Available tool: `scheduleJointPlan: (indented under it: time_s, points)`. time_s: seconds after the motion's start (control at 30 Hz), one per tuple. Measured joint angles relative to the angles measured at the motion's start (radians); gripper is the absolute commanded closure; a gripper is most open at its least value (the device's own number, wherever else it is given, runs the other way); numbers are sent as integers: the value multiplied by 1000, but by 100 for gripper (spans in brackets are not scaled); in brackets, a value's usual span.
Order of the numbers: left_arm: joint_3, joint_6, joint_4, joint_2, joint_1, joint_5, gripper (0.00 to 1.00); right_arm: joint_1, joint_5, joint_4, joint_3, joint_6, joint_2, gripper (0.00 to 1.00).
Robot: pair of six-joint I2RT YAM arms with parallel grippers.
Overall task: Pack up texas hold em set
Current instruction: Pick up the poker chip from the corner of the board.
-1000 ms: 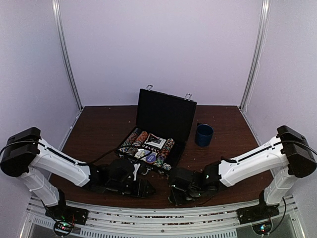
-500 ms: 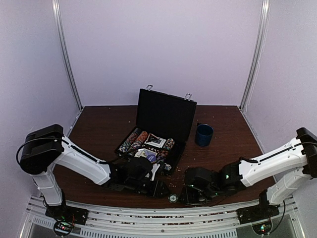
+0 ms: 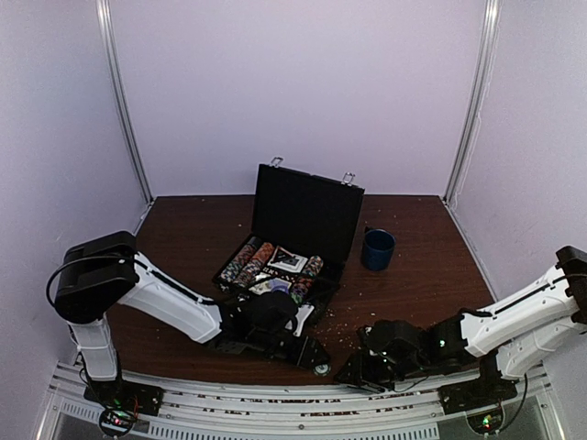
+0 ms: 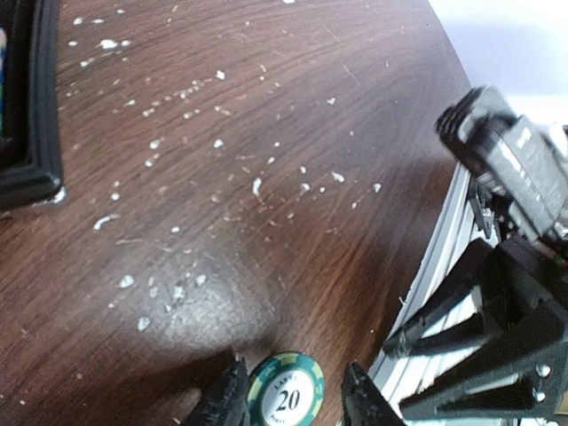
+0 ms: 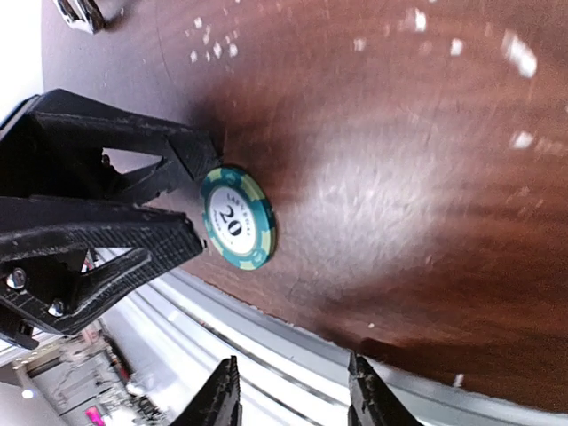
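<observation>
A green poker chip (image 3: 320,368) lies on the brown worktop (image 3: 183,238) at the tips of the left fingers (image 3: 307,351). The right fingers (image 3: 354,373) are just beyond it, facing them. Well past both sets of fingers the black briefcase (image 3: 307,215) stands open, with rows of chips (image 3: 246,261) inside and a blue cup (image 3: 378,249) near it.

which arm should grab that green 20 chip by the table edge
Left. The left gripper straddles the green chip, a finger on each side; the right gripper sits apart from it, over the table edge, empty.
</observation>
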Motion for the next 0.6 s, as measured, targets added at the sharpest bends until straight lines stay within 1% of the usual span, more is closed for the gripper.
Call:
scheduleJointPlan:
  time_s: [0.2,0.6]
  points:
    - [1,10,25,13,-13,10,64,18,-28,65,-26,45,27,60]
    - [4,11,48,29,-39,45,66,28,8,211,-52,124,85,60]
